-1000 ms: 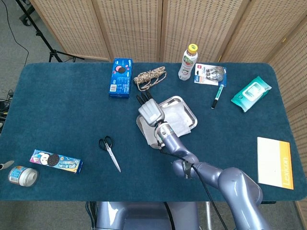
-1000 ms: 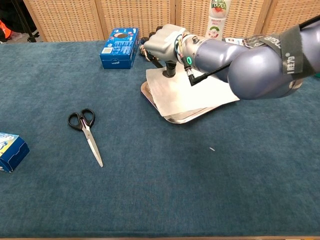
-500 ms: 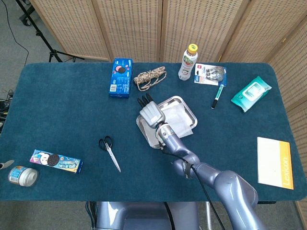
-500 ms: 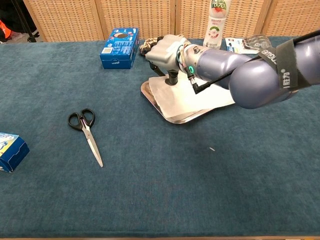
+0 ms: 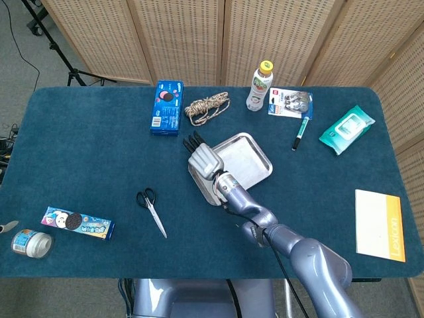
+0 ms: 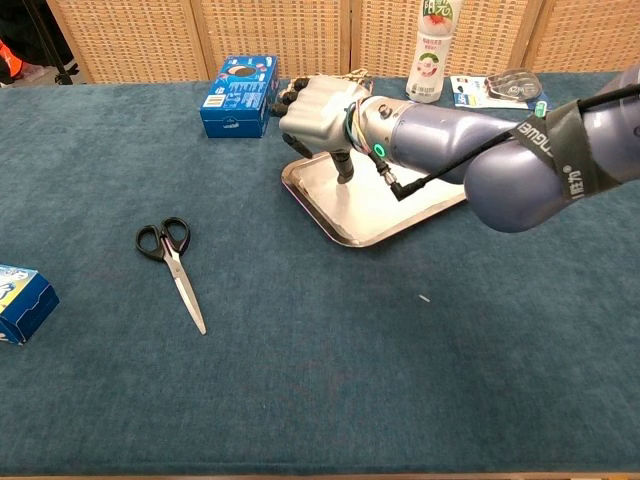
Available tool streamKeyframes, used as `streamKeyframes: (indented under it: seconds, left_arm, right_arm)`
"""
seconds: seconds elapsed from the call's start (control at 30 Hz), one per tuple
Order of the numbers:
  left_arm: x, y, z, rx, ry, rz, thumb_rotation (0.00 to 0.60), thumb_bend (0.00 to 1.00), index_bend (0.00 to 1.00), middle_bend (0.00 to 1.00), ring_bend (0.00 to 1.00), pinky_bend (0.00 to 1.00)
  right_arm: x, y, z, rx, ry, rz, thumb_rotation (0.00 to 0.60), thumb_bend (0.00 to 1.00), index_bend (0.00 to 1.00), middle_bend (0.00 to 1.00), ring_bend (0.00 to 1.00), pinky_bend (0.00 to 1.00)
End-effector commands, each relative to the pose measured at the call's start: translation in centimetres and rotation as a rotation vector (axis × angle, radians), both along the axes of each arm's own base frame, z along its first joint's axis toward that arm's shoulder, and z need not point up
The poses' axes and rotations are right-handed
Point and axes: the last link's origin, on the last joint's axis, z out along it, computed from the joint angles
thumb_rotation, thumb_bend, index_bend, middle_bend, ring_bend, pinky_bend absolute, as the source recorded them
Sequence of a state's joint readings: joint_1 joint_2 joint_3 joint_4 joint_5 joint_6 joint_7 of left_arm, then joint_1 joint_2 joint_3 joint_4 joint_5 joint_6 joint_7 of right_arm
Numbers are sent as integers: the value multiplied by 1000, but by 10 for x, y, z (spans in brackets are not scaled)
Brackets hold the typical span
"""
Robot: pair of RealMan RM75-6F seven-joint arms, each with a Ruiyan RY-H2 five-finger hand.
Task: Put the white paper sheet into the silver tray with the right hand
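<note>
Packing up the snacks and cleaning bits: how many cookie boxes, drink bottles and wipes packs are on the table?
Cookie boxes: 2, far box and near-left box
Drink bottle: 1
Wipes pack: 1
Total: 4

The blue-clothed table (image 5: pixel 79 152) in front of me carries a silver tray (image 5: pixel 248 165) near its middle, scissors (image 5: pixel 152 209) to my left, a blue cookie box (image 5: pixel 166 116), a rope coil (image 5: pixel 207 108), a bottle (image 5: pixel 260 86), a blister pack (image 5: pixel 290 103), a pen (image 5: pixel 300 134), wipes (image 5: pixel 346 128), a notebook (image 5: pixel 379 224), a snack box (image 5: pixel 77 222) and a labelled jar (image 5: pixel 31 242).
</note>
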State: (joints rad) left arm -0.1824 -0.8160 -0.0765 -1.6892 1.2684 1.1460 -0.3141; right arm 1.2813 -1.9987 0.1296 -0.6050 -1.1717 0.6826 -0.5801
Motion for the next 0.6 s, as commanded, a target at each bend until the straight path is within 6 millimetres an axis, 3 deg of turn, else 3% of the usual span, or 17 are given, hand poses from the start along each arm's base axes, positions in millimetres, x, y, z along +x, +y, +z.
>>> streamKeyframes:
  seconds: [0.03, 0.23, 0.47, 0.6]
  left_arm:
    - [0, 0, 0, -2, 1, 1, 600, 0, 0, 0, 0, 0]
    - [0, 0, 0, -2, 1, 0, 600, 0, 0, 0, 0, 0]
    - [1, -1, -2, -10, 5, -6, 600, 0, 0, 0, 0, 0]
    - [3, -2, -3, -14, 8, -13, 600, 0, 0, 0, 0, 0]
  right_arm:
    - [1, 0, -1, -10, -1, 10, 600, 0, 8, 0, 0, 24]
    - [7, -3, 8, -31, -46, 17, 600, 0, 0, 0, 0, 24]
    - [15, -5, 32, -57, -146, 20, 600, 41, 13, 0, 0, 24]
    - [9, -3, 50, -31, -260, -56, 600, 187, 124, 38, 0, 24]
